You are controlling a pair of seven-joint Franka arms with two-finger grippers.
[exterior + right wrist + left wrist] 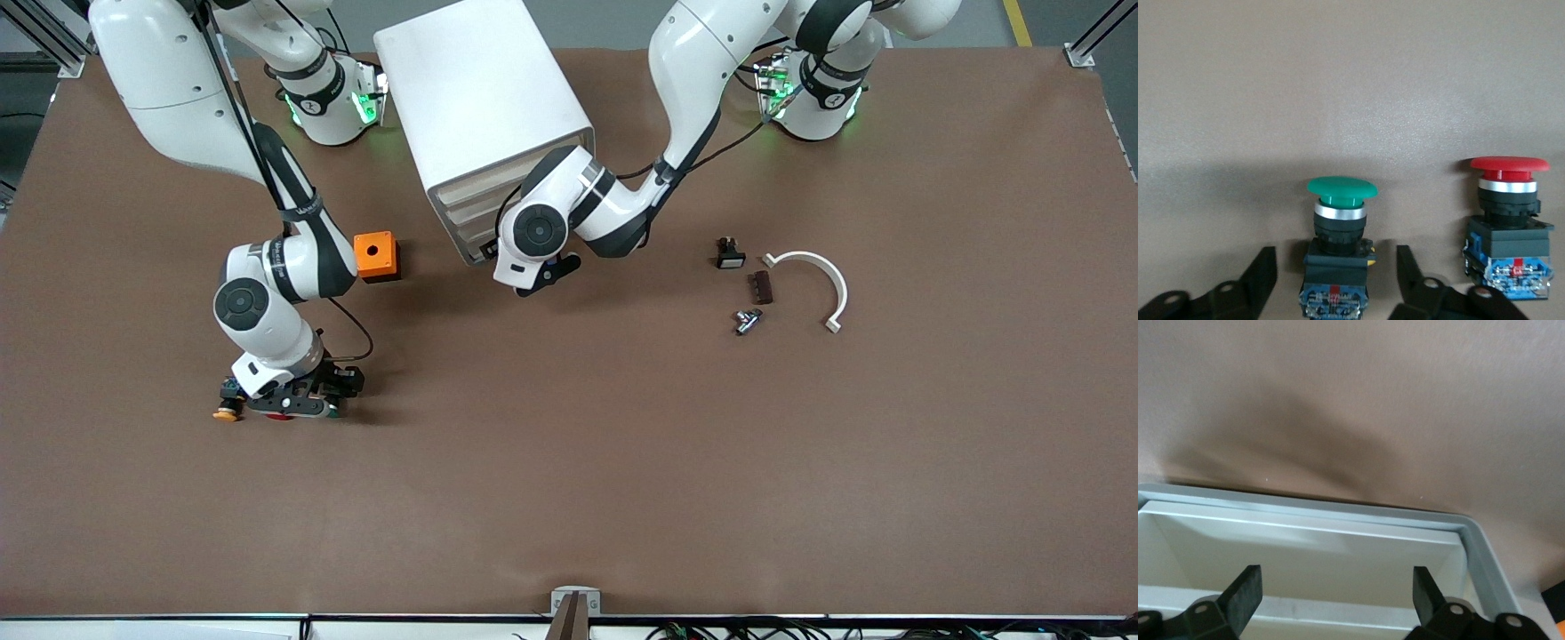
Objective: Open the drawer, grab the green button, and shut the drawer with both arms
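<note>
The green-capped button (1341, 190) lies on its side on the brown table, between the open fingers of my right gripper (1337, 257). The fingers flank its black-and-blue body with gaps on both sides. In the front view my right gripper (302, 400) is low on the table toward the right arm's end. The white cabinet (480, 98) stands between the arms' bases, and its cream drawer fronts (467, 227) look closed. My left gripper (551, 271) is open and empty just in front of them. The left wrist view shows its fingers (1245, 593) before a cream drawer front (1305, 567).
A red-capped button (1508, 200) lies right beside the green one. A yellow-capped button (227, 411) lies by the right gripper. An orange block (375, 256) sits near the cabinet. A white curved piece (818, 280) and small parts (761, 287) lie toward the left arm's end.
</note>
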